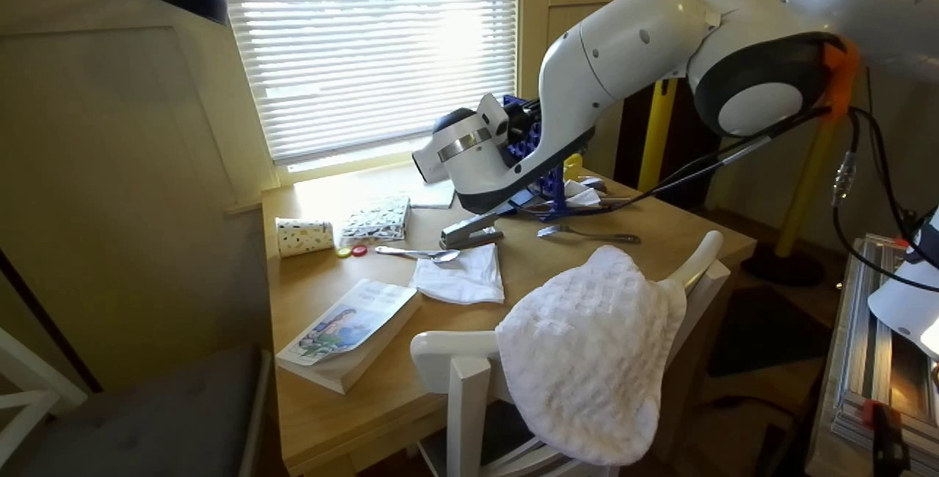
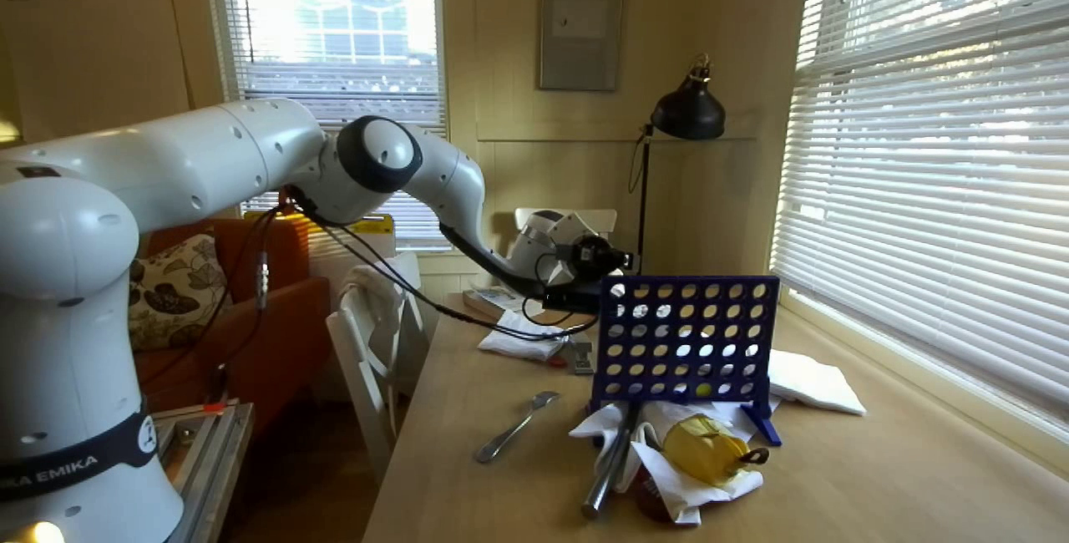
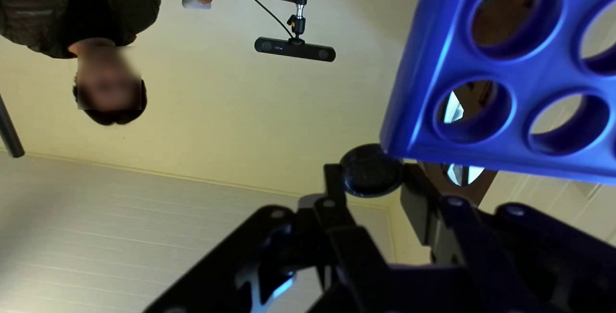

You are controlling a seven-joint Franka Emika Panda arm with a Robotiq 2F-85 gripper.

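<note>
A round disc, dark against the light, is pinched by its edges between the fingertips of my gripper in the wrist view; its colour cannot be told. Close beside it, a corner of the blue game rack overlaps the disc's edge in the picture; whether they touch is unclear. The upright rack partly hides the gripper in an exterior view. Low in the rack shows a yellow disc. A yellow disc and a red disc lie on the wooden table.
A patterned cup, stapler, spoon on a white napkin, and book are on the table. A fork and a yellow item on napkins lie near the rack. A chair with a white towel stands close.
</note>
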